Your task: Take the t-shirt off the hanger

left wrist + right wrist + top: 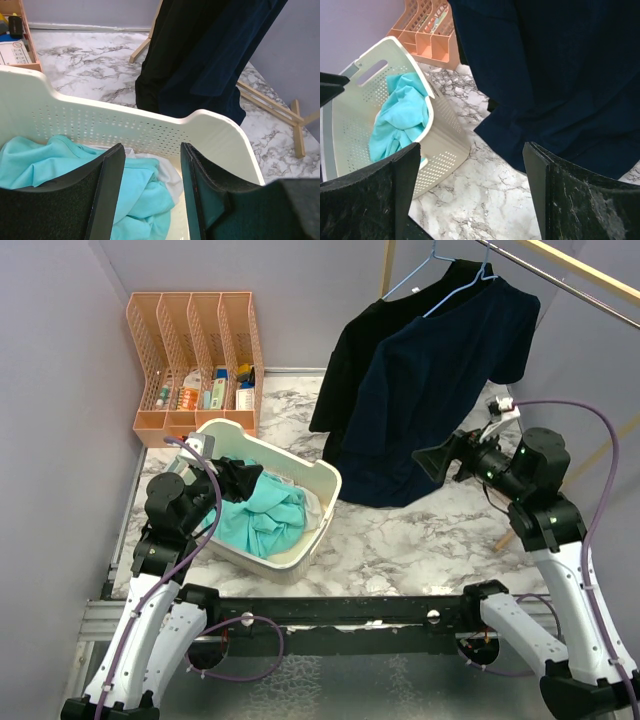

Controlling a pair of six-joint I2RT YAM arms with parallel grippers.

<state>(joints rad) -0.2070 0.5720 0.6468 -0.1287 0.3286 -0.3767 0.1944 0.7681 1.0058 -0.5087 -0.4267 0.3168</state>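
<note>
At the far right of the table (400, 540), the navy t-shirt (440, 390) hangs on its blue hanger (458, 295), half covering a black shirt (355, 350), its hem near the right gripper (425, 462), spread wide and empty, while the left gripper (245, 480) gapes empty above the basket (325, 480).

I see the navy t-shirt (440, 400) as soft matt cloth, the basket (445, 142) as smooth perforated cream plastic, the turquoise garment (402, 112) inside as crumpled cloth. The table (400, 540) looks like polished marble, the rack feet (270, 102) bare wood.
</note>
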